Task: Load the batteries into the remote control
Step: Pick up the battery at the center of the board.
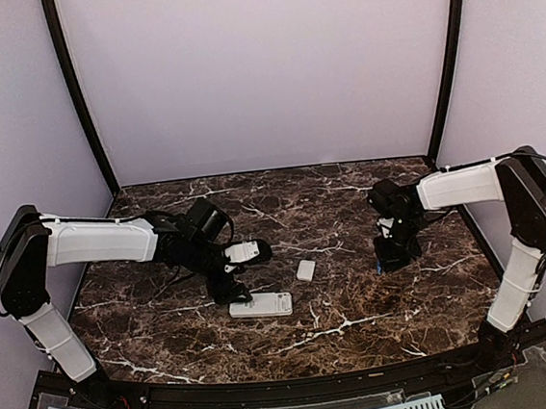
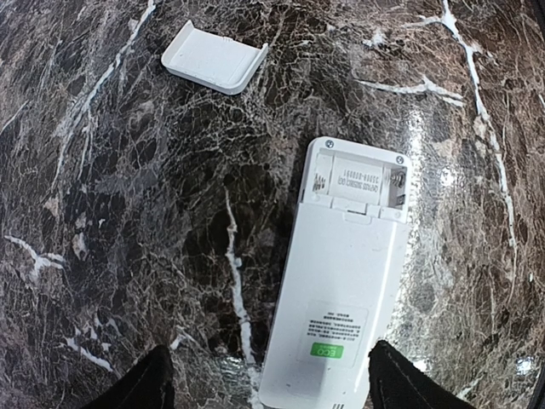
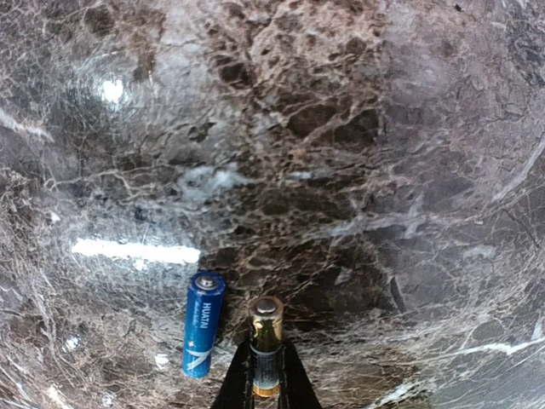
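Observation:
The white remote control (image 2: 345, 281) lies back up on the marble table, and its open battery compartment (image 2: 358, 181) is empty. It also shows in the top view (image 1: 260, 306). My left gripper (image 2: 271, 368) is open, with its fingers on either side of the remote's lower end. In the top view it (image 1: 231, 291) hangs over the remote's left end. My right gripper (image 3: 266, 375) is shut on a gold-and-dark battery (image 3: 266, 336), low over the table at the right (image 1: 387, 263). A blue battery (image 3: 203, 334) lies on the table just left of the held one.
The small loose white cover piece (image 2: 215, 58) lies on the table beyond the remote, and it shows mid-table in the top view (image 1: 305, 270). Purple walls stand behind and at both sides. A black rail runs along the near edge.

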{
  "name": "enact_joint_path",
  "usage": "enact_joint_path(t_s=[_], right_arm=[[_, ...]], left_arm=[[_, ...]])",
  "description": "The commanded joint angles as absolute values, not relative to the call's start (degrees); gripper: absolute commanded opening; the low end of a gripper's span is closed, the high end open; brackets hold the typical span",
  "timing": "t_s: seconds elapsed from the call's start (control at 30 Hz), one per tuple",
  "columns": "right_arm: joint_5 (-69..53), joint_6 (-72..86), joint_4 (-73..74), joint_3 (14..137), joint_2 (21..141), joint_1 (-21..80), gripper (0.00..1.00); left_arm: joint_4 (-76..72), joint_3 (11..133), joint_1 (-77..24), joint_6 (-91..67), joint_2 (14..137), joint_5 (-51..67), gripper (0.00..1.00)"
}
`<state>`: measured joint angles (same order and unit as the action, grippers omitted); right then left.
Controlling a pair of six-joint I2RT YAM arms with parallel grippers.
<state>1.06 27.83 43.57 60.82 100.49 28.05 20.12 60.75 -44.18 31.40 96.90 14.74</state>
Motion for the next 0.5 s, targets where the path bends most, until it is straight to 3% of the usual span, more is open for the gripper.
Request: enact_joint_path(t_s=[0.0, 0.3, 0.47], right_arm=[[2.2, 26.57, 44.03, 60.62, 99.13, 26.58, 0.0], [0.24, 21.31, 46.18, 65.46, 95.26, 26.28, 0.0], [-7.59, 16.29, 44.38, 67.95, 91.56, 26.27, 0.0]], left_arm=[[22.37, 59.8, -43.91, 33.0, 96.64, 14.34, 0.79], [22.9, 58.33, -44.07, 34.73, 99.59, 16.59, 0.8], [23.03, 58.37, -44.39, 34.5, 101.7, 17.71, 0.81]])
